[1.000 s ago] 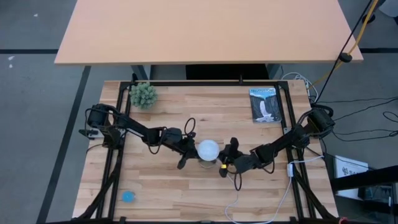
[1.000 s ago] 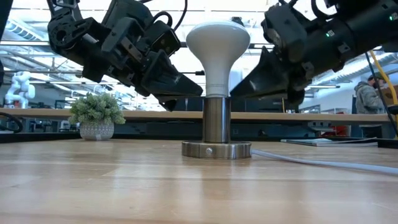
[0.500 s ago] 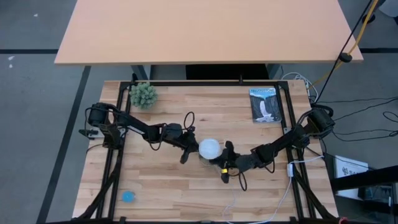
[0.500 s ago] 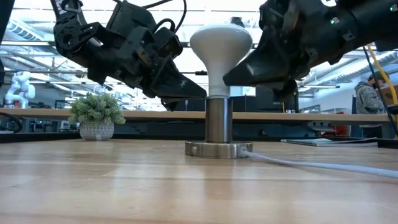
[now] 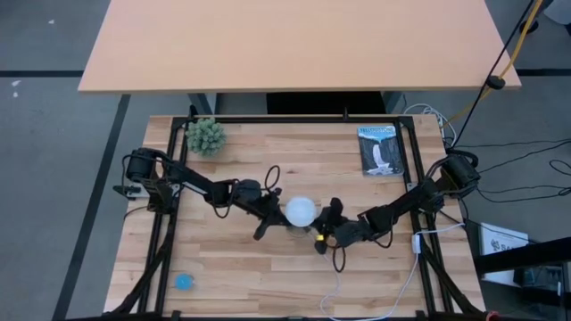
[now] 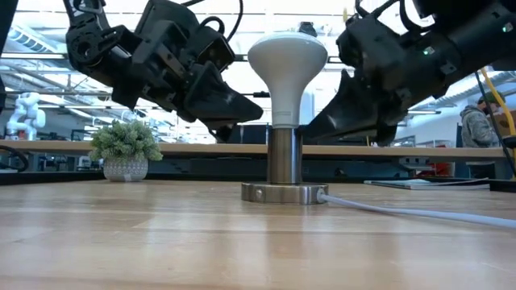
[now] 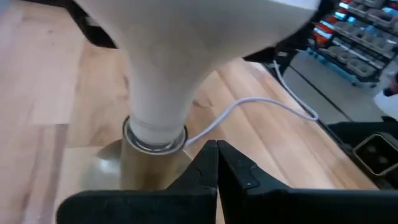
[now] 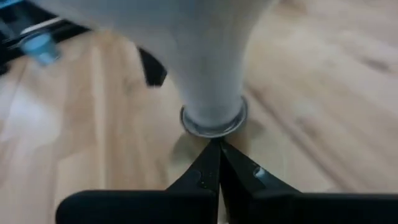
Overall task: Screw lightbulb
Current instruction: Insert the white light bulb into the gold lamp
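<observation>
- The lightbulb [image 6: 287,64] stands upright near the middle of the wooden bench [image 5: 268,267], its narrow neck seated in a metal socket post [image 6: 283,155] on a round silvery base [image 6: 283,192].
- Landmark: the socket post. The bulb's long axis runs straight up from it, globe on top, screw end hidden down inside the collar.
- The left end effector [image 6: 242,109] sits to the left of the post, level with the bulb's neck, pointing in at it. Its fingers are pressed together with no gap and hold nothing; the tip looks just beside the neck, and I cannot tell whether it touches.
- The right end effector [image 6: 322,129] sits on the opposite side of the post, a little lower, level with the top of the collar. Its fingers are likewise closed tight on nothing.
- From above, the two arms meet at the bulb [image 5: 299,211] from opposite sides, about equally near; neither has a clear lead.
- A white cord [image 6: 403,211] trails off from the base on the right arm's side.
- Judgement: turning the bulb means rotating about that vertical axis, so one end effector would need to spread its fingers around the neck or globe first.
</observation>
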Available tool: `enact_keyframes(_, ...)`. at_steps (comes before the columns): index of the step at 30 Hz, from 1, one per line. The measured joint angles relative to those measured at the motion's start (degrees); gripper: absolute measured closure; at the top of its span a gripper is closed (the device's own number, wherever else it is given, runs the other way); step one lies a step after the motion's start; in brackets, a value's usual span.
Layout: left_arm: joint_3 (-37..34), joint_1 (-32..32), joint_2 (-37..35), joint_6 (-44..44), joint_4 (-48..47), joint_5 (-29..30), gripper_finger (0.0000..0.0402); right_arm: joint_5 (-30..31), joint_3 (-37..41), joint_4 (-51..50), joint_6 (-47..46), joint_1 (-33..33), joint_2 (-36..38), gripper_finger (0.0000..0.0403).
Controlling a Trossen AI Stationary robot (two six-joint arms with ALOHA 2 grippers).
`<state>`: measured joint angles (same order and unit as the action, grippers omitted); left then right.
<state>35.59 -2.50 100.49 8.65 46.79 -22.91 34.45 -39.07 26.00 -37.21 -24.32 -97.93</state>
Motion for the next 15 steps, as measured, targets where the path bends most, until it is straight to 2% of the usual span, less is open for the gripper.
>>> enact_keyframes(5,0.0,0.6,0.0,-0.2,0.2,2.8,0.0402,5.5,0.0,2.7,1.6,0.0,0.0,0.0403)
enact_keyframes(15,0.0,1.8,0.0,-0.2,0.4,3.9,0.0402,5.9,0.0,6.3,5.1,0.0,0.0,0.0403)
